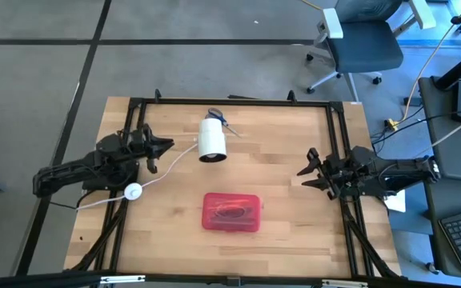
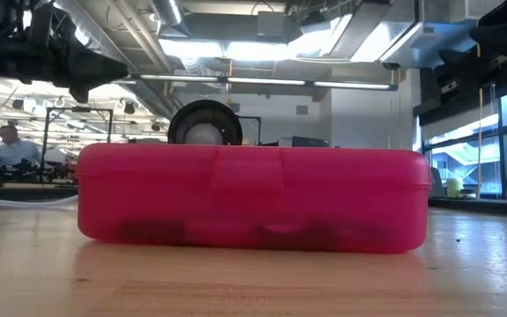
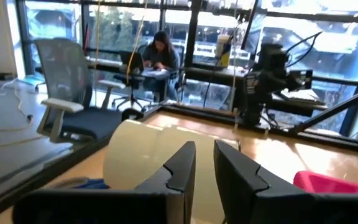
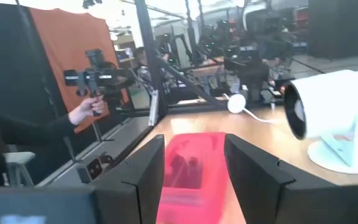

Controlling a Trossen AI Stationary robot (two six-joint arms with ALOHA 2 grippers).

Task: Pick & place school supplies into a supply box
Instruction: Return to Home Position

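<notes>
The supply box (image 1: 231, 212), a translucent red case with its lid down, rests flat on the wooden table near the middle front; it fills the low view (image 2: 253, 198). Dark shapes of school supplies (image 1: 232, 213) show through its lid. My left gripper (image 1: 169, 146) hovers level at the table's left, pointing at the white lamp, its fingers (image 3: 205, 163) a narrow gap apart with nothing between them. My right gripper (image 1: 302, 178) hovers level at the table's right, open (image 4: 194, 163), pointing toward the box (image 4: 191, 165), with nothing between its fingers.
A white lamp stands at the middle back, a small blue thing (image 1: 218, 120) by its far end; its white cable runs to a round plug (image 1: 134, 190) at the left. Black rails (image 1: 338, 144) frame the table. A person's hand (image 4: 87, 109) holds a device beyond the table.
</notes>
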